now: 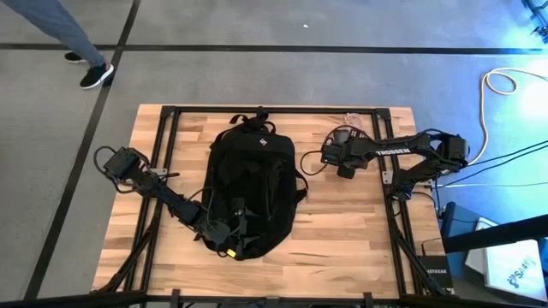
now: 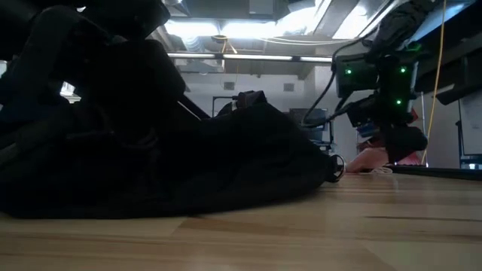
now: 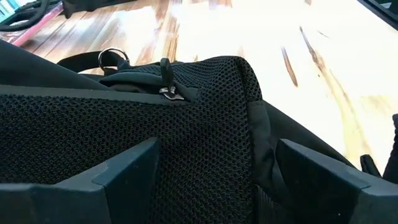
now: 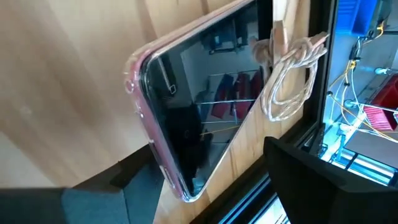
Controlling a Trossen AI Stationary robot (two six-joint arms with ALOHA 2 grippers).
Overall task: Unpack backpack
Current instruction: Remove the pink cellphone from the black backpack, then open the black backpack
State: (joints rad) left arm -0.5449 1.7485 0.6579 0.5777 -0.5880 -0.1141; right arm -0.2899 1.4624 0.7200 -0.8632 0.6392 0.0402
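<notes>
Your backpack [image 1: 254, 192] lies flat in the middle of the wooden table [image 1: 342, 231], its top loop handle toward the far edge and its base toward the near edge.

Your left gripper [image 1: 229, 229] sits at the near end of the backpack, low over the mesh fabric. In the left wrist view its fingers [image 3: 127, 171] stand wide apart on either side of the mesh panel and close on nothing; a zipper pull [image 3: 166, 81] lies just ahead of them on the backpack's seam.

Your right gripper [image 1: 342, 158] hovers beside the backpack's far right shoulder, near the table's far edge. Its wrist view shows a phone [image 4: 193, 118] in a pink case lying on the wood just beyond the parted fingers, with a coiled white cable [image 4: 289, 74] next to it at the table's edge. The fingers are apart and the phone looks to rest on the table rather than in their grasp.

Judged from this, the unpacking is under way rather than finished: the phone and the cable lie out beside the backpack, apparently already removed. Whether anything remains inside cannot be told, since the backpack's interior is hidden. Your left gripper looks placed to work the zipper or mesh pocket next.
</notes>
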